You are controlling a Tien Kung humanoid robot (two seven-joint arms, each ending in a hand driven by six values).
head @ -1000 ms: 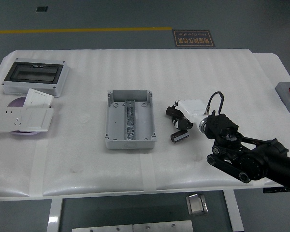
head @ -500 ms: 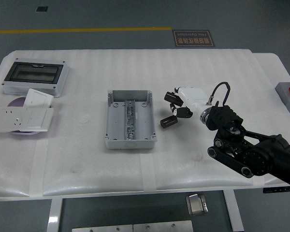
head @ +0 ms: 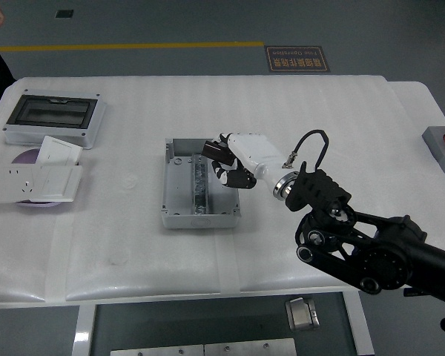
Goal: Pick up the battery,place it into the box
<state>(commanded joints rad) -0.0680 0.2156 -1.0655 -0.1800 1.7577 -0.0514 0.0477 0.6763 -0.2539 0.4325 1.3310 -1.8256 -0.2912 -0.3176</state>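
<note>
Head view, right hand over box, battery hidden

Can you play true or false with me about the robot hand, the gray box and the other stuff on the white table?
1. The right hand is over the open gray box. True.
2. The box's lid is shut. False: it is open on top.
3. The battery lies alone on the table. False: none lies there; the curled fingers seem to hold a dark thing, likely the battery.
4. A white wall socket lies at the table's left. True.
5. The robot's left hand is helping. False: it is not in view.
</note>
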